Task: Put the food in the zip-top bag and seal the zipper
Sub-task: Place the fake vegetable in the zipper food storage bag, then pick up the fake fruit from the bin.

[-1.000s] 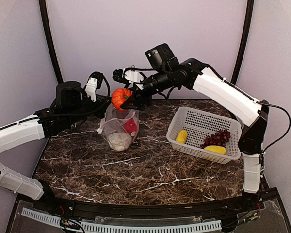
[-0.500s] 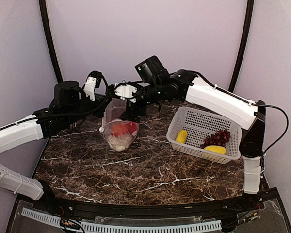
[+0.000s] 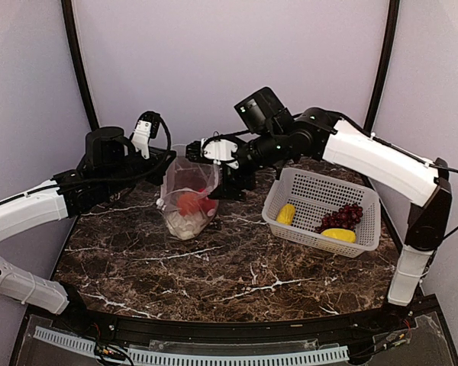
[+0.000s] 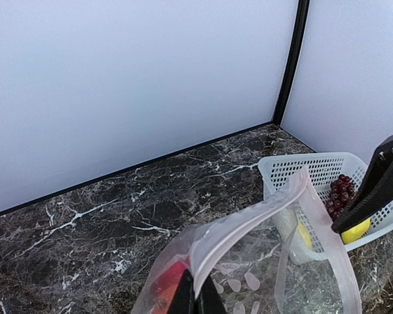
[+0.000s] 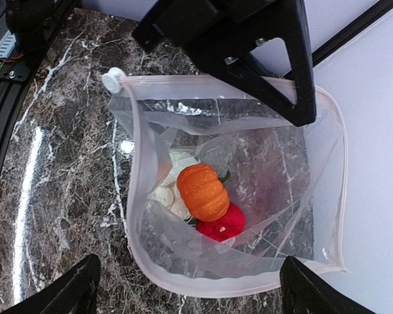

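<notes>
The zip-top bag (image 3: 187, 197) hangs open at the table's back left, and my left gripper (image 3: 170, 158) is shut on its rim. In the left wrist view the jaws (image 4: 196, 297) pinch the pinkish zipper (image 4: 252, 222). My right gripper (image 5: 190, 294) is open just above the bag's mouth with nothing between its fingers (image 5: 62, 293). Inside the bag (image 5: 262, 163) lie the orange round piece (image 5: 203, 191), the red pepper (image 5: 224, 224) and the white cabbage (image 5: 168, 193). Two yellow pieces (image 3: 286, 214) (image 3: 338, 235) and the grapes (image 3: 343, 216) sit in the basket.
The white perforated basket (image 3: 313, 185) stands at the right of the marble table, close to the bag. A white slider (image 5: 112, 80) sits at one end of the zipper. Purple walls close in the back and both sides.
The right gripper held the orange round piece over the bag, opened and dropped it in. It has since drawn back a little to the right. The left gripper kept its hold.
</notes>
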